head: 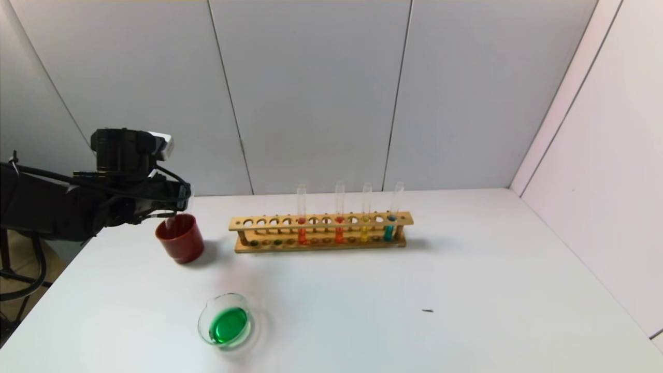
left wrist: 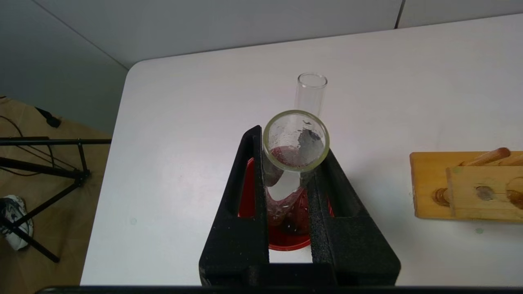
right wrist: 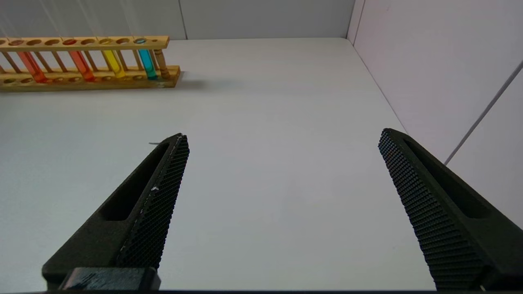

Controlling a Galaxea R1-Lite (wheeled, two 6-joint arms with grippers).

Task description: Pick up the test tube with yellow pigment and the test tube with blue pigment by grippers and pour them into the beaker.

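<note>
My left gripper (left wrist: 290, 143) is shut on a clear, empty test tube (left wrist: 296, 141) with wet walls, over the dark red cup (left wrist: 286, 241) at the table's far left. The tube's lower end dips into the cup's mouth. A second empty tube (left wrist: 310, 92) leans in that cup. The test tube with yellow pigment (head: 364, 229) and the test tube with blue pigment (head: 389, 228) stand in the wooden rack (head: 321, 223). The beaker (head: 228, 296), near the front, holds green liquid. My right gripper (right wrist: 282, 134) hangs open over bare table, off to the right of the rack.
Two orange-red tubes (head: 302, 233) (head: 339, 231) stand in the rack left of the yellow one. The red cup (head: 180, 239) sits left of the rack. A small dark speck (head: 427, 311) lies on the table. Grey walls close the back and right.
</note>
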